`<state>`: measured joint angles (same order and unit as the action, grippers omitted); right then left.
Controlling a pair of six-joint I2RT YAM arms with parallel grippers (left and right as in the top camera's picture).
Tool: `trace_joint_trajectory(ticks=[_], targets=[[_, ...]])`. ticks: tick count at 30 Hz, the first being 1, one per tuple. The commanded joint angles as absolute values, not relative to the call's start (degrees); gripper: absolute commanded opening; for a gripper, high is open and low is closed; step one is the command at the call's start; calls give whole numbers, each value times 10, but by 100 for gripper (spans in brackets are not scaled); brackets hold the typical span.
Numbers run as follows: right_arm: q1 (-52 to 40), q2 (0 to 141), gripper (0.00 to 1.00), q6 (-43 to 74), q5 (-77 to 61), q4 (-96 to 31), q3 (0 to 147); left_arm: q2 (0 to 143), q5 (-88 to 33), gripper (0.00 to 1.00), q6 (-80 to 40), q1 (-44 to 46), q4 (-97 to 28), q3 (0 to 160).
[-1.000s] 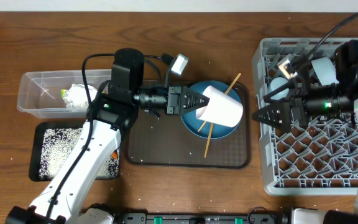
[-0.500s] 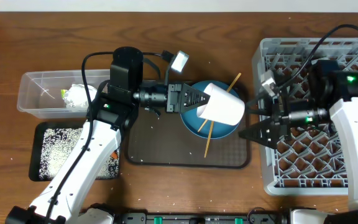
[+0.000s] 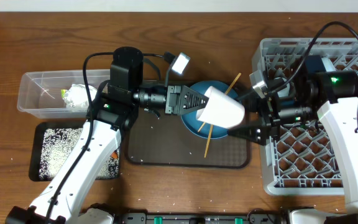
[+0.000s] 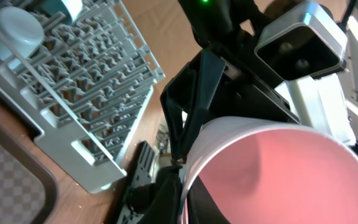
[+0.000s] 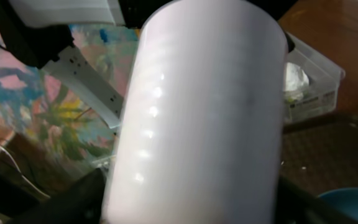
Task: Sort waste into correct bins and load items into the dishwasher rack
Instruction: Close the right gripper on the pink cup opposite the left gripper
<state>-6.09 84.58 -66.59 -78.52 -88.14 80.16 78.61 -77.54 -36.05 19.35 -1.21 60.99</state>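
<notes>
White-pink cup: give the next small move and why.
Probably close the right gripper on the white-pink cup. The left gripper holds it by its rim above the blue plate, and the right jaws stand open either side of it.

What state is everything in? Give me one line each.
cup, sideways in the air over the plate, gripped at its rim
left gripper, shut on the cup
right gripper, jaws open around the cup's base
plate, on the brown tray, chopsticks across it
tub, holding the wrapper
black tray, covered in rice
rack, flat on the table
</notes>
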Motion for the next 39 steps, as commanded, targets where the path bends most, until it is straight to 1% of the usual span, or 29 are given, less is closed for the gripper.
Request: trace_joint_trajectory(ticks=[1, 3, 7, 8, 15, 20, 23, 28, 34, 39], targets=[[-68, 843, 64, -674, -815, -878, 800, 779, -791, 6, -360, 196, -14, 621], [-68, 843, 54, -674, -817, -876, 800, 779, -791, 6, -358, 200, -17, 621], [-68, 843, 44, -672, -826, -872, 800, 779, -789, 6, -336, 211, -39, 620], [-68, 843, 44, -667, -827, -868, 800, 779, -789, 6, -330, 213, -45, 620], [-58, 843, 41, -547, -817, -795, 800, 779, -786, 6, -258, 213, -131, 620], [-57, 843, 40, -448, -773, -735, 800, 779, -735, 7, -220, 213, -201, 620], [-57, 843, 37, -404, -747, -709, 800, 779, -712, 7, -214, 213, -215, 620], [-55, 842, 34, -360, -728, -679, 800, 779, -677, 7, -209, 213, -233, 620], [-55, 842, 34, -343, -729, -660, 800, 779, -644, 8, -171, 213, -285, 619], [-55, 842, 40, -343, -729, -658, 800, 779, -644, 8, -161, 213, -297, 618]])
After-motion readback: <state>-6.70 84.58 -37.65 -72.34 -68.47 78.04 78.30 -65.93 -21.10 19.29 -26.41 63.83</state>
